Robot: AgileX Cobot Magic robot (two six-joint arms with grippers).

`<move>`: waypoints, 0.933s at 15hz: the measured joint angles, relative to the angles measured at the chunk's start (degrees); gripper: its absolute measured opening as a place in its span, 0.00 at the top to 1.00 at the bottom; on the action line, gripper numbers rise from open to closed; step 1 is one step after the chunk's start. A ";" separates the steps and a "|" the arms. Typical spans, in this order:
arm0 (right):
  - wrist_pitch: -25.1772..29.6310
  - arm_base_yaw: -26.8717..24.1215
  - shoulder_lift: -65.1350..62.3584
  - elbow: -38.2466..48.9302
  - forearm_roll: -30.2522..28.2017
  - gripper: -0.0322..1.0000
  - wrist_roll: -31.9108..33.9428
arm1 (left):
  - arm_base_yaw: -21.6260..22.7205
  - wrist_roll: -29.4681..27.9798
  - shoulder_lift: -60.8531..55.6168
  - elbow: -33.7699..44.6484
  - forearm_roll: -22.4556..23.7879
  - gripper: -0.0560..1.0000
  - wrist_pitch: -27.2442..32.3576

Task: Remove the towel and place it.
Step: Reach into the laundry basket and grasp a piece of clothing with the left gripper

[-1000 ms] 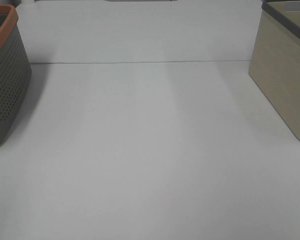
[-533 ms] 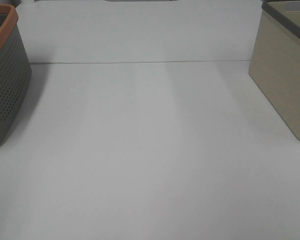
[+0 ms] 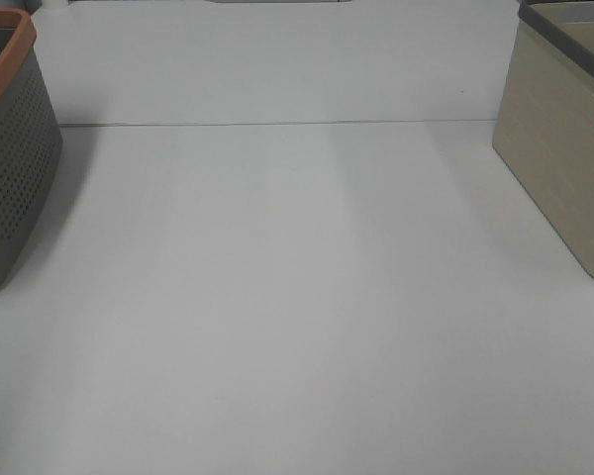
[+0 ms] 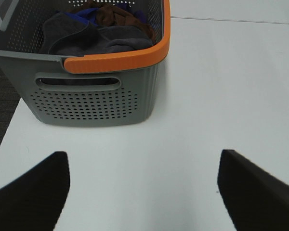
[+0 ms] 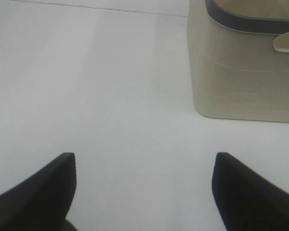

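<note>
In the left wrist view, the towel [image 4: 74,37] is a dark cloth lying crumpled inside the grey basket with an orange rim [image 4: 116,58], beside a blue cloth and a brown cloth [image 4: 116,14]. My left gripper [image 4: 142,161] hangs open over bare table a short way in front of the basket, with nothing between its fingers [image 4: 36,192]. My right gripper [image 5: 144,161] is open too, above the white table, short of the beige bin [image 5: 241,77]. Neither gripper appears in the exterior high view.
The grey basket [image 3: 10,158] stands at the left edge of the white table [image 3: 297,297]. The beige bin with a dark rim [image 3: 564,148] stands at the right edge. A seam [image 3: 277,124] crosses the table at the back.
</note>
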 joint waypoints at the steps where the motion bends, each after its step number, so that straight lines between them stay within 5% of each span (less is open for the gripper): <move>1: 0.00 0.00 0.00 0.00 0.00 0.23 0.00 | 0.00 0.00 2.86 -1.83 0.63 0.20 -0.06; 5: 0.00 0.00 0.00 0.00 0.00 0.23 0.00 | 0.00 -2.01 15.36 -9.17 2.86 0.20 -0.11; 14: 0.00 0.00 0.00 0.00 0.00 0.23 0.00 | 0.00 7.56 51.34 -36.67 4.01 0.21 6.07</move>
